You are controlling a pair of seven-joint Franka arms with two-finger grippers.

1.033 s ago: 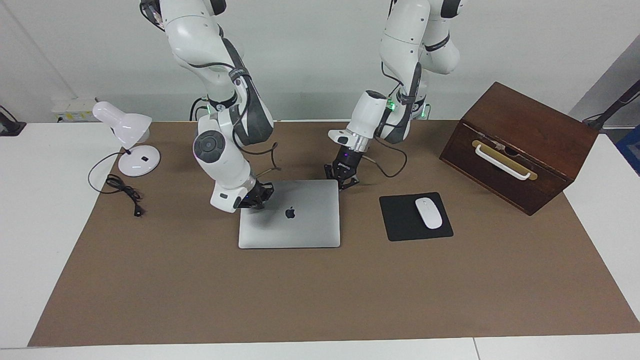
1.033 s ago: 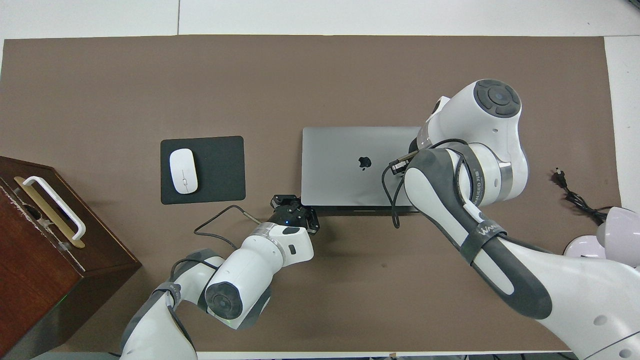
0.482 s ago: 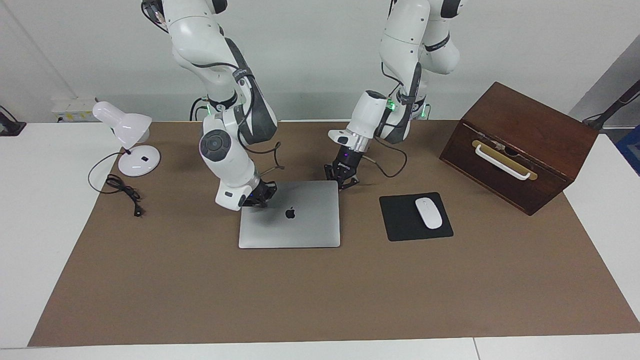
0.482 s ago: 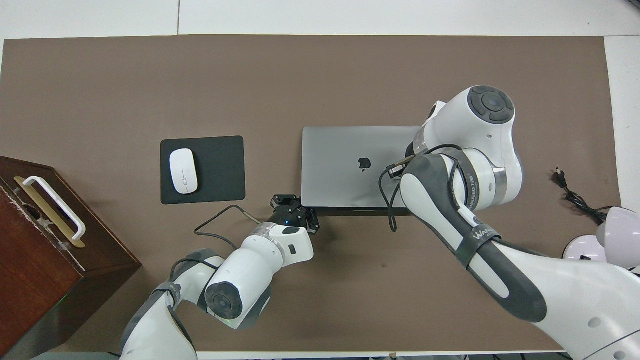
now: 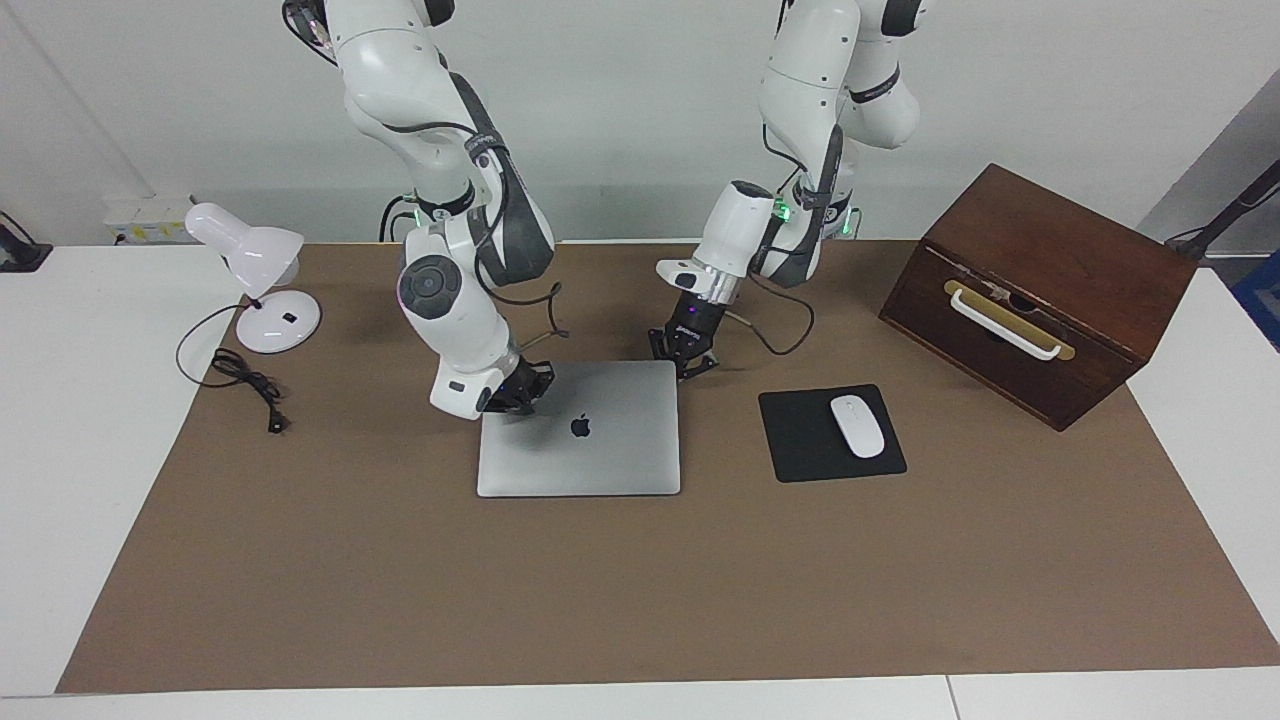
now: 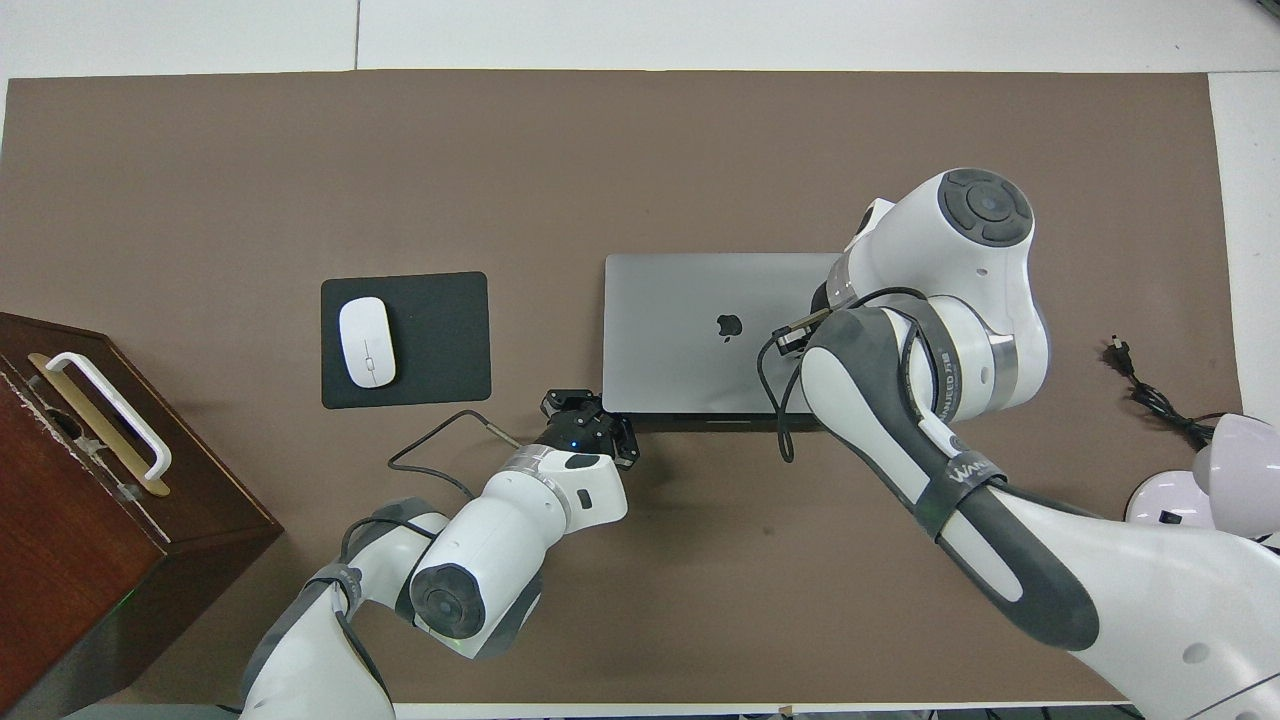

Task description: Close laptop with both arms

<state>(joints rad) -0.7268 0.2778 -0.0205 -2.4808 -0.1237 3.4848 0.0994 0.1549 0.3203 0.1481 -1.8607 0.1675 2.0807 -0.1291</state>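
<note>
The laptop (image 5: 600, 440) lies slightly open on the brown mat, its silver lid with the dark apple logo facing up. My right gripper (image 5: 518, 392) is shut and sits low over the lid's corner nearest the robots, at the right arm's end; whether it touches the lid I cannot tell. My left gripper (image 5: 685, 362) is shut and points down at the laptop's other robot-side corner, just off the edge. In the overhead view the laptop (image 6: 690, 340) is partly covered by the right arm's wrist, which hides that gripper. The left gripper (image 6: 590, 425) shows at the laptop's corner.
A black mouse pad (image 5: 800, 445) with a white mouse (image 5: 857, 426) lies beside the laptop toward the left arm's end. A dark wooden box (image 5: 1040, 290) with a white handle stands past it. A white desk lamp (image 5: 262, 270) and its black cable (image 5: 245, 385) sit at the right arm's end.
The right arm's wrist has hardly moved, its gripper staying over the lid's corner. The left arm and the laptop have not moved.
</note>
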